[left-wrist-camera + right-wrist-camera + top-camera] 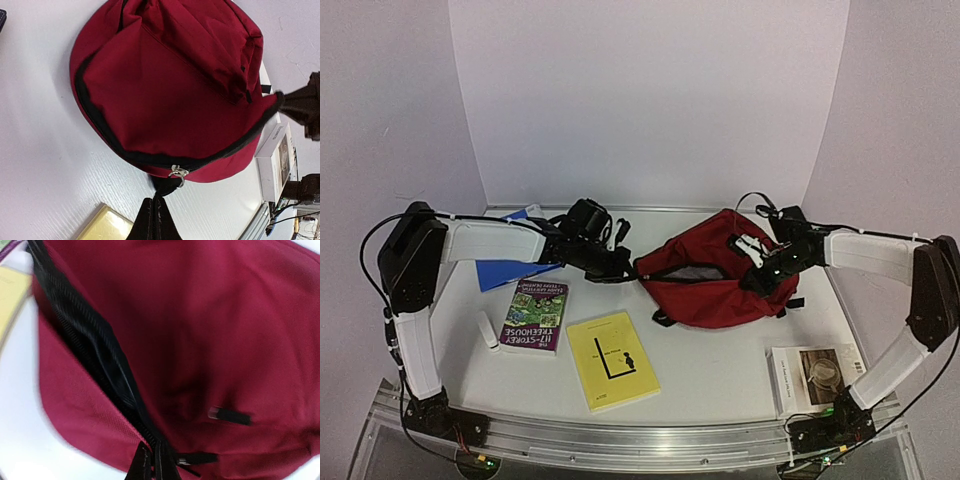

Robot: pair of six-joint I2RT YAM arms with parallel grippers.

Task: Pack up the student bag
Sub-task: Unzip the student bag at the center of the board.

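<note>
1. We see the student bag (715,270) lying on its side between the two pairs of fingers, its zipped mouth partly open and showing grey lining.
2. It rests on a white table (720,360), closed in by pale, bare walls (650,100).
3. The left gripper (623,268) has its fingers pressed together, pinching a black tab (165,186) at the bag's edge, just beside a metal zipper pull (178,172).
4. The right gripper (760,272) also has its fingers pressed together; the black zipper trim (100,370) runs straight into their tips, and they seem to pinch it.
5. Nearer the arm bases than the left fingers, we find a yellow book (612,360) and a purple book (535,315).
6. A white book (817,375) lies well apart from the right fingers, towards that arm's base.
</note>
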